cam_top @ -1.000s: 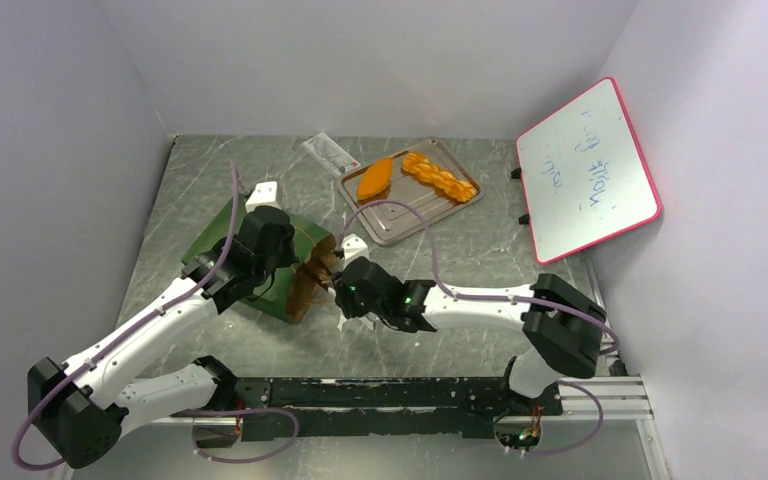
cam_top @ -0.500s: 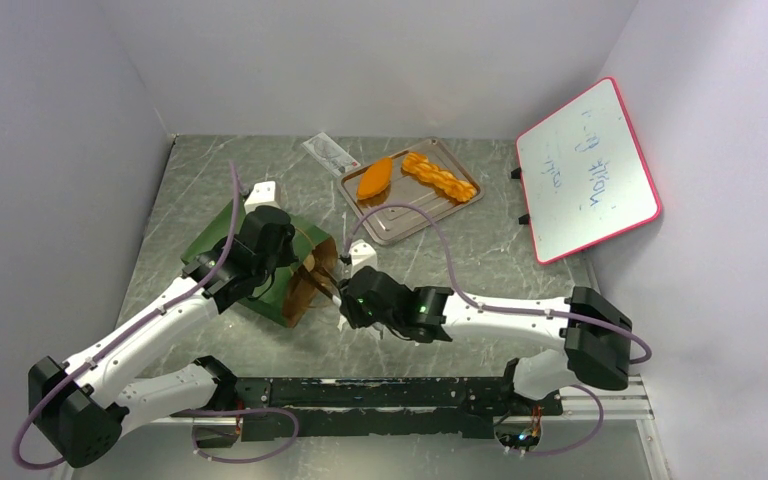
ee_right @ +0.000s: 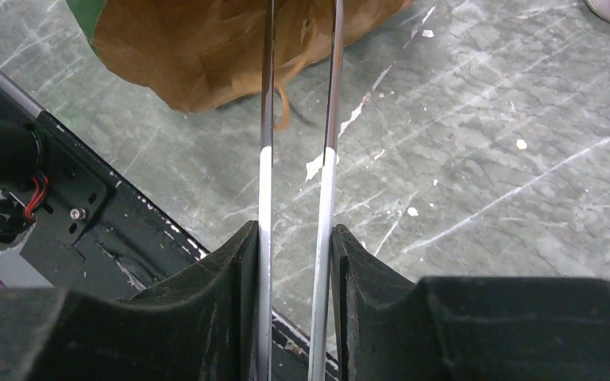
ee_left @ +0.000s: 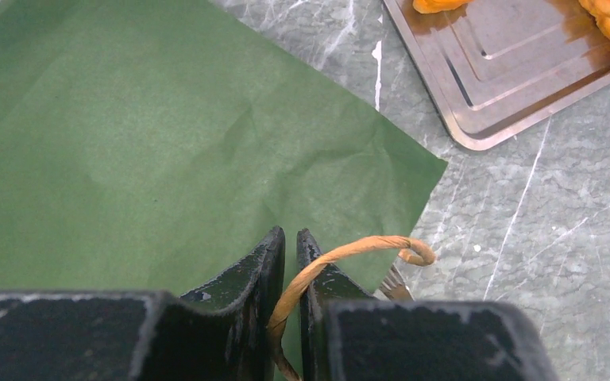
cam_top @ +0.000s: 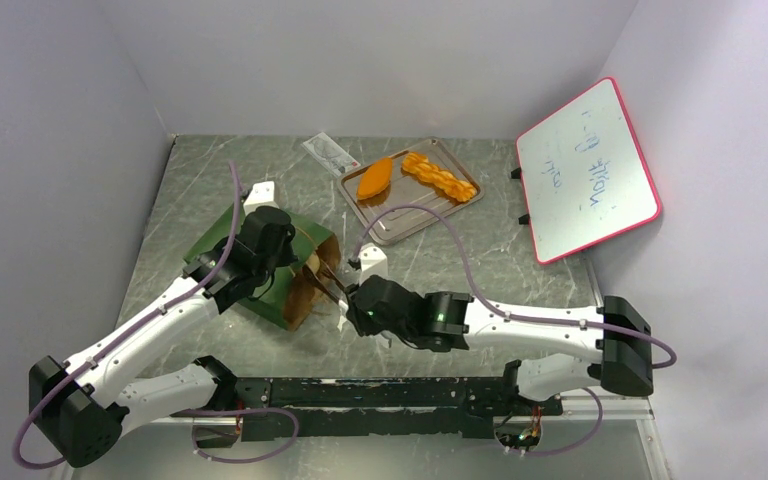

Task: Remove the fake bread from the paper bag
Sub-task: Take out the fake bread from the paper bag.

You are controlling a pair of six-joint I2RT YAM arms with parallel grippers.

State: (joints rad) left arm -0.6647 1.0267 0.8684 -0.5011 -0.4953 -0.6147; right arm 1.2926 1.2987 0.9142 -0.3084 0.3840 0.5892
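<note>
The paper bag lies on its side, dark green outside, with its brown mouth facing right. My left gripper is shut on the bag's tan handle. My right gripper is shut on metal tongs. The tongs' two arms reach to the bag's mouth, and their tips show there. An orange oval loaf and a braided stick of the fake bread lie on the metal tray. A pale round bun shows just inside the bag's mouth, at the tongs' tips.
A red-framed whiteboard leans against the right wall. A small clear packet lies behind the tray. The black base rail runs along the near table edge, close under the tongs. White walls close in the left, back and right sides.
My right wrist has shifted a little nearer and to the right, and its elbow has swung a little to the right. The tongs stay at the bag mouth. The left arm holds still.
</note>
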